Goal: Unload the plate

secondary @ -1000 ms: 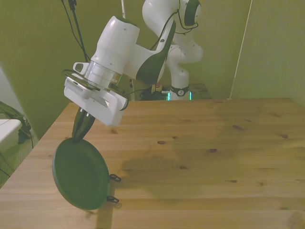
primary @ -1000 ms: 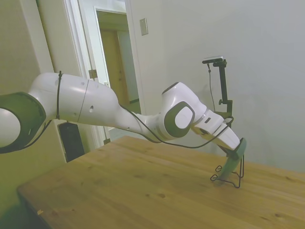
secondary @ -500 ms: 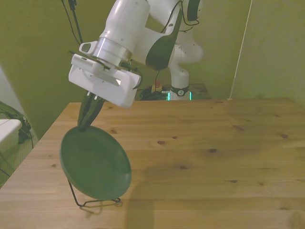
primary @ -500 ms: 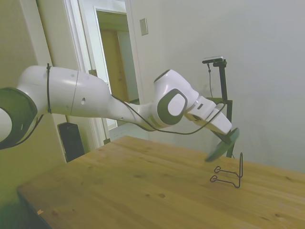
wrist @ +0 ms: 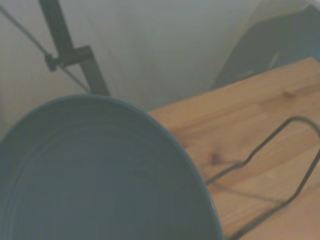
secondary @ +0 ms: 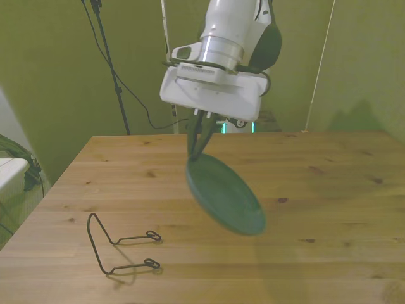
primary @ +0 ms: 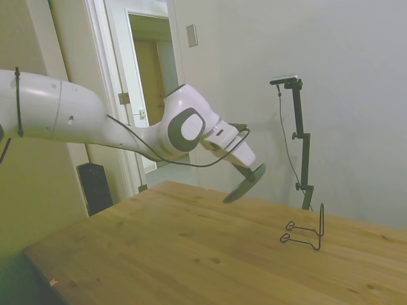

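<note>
The jaws (secondary: 197,140) pinch the rim of the round, dull green plate (secondary: 224,195), hanging tilted above the wooden surface (secondary: 329,190), clear of the black wire rack (secondary: 120,247). Probably stiff, smooth and slippery; an edge grip suits it.

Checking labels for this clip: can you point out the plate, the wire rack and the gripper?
plate (secondary: 226,197): front view, middle of its green face.
wire rack (secondary: 96,244): front view, on its upright loop.
gripper (secondary: 197,147): front view, between the fingertips at the plate's rim.
</note>
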`<state>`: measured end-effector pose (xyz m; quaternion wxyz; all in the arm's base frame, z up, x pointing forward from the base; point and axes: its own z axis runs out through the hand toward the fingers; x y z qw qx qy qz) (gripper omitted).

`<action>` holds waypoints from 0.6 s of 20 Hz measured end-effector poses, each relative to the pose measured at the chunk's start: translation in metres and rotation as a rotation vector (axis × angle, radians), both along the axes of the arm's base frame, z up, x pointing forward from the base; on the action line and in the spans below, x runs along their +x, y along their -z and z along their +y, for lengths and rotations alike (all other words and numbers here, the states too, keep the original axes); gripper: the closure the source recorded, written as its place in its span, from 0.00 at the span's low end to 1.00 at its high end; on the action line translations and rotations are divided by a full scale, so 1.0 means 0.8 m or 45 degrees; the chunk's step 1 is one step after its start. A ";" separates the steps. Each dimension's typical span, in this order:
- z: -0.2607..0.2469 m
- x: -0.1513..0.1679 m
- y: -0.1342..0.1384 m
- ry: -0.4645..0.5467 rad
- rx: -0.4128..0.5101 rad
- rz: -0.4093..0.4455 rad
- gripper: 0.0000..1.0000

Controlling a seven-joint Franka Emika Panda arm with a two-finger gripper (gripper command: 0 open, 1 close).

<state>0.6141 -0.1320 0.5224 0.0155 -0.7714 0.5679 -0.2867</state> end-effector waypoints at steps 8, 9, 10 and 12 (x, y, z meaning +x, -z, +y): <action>0.032 -0.066 0.071 -0.037 0.058 0.230 1.00; 0.028 -0.072 0.081 -0.035 0.061 0.248 1.00; 0.025 -0.076 0.089 -0.030 0.065 0.261 1.00; 0.021 -0.081 0.101 -0.025 0.070 0.268 1.00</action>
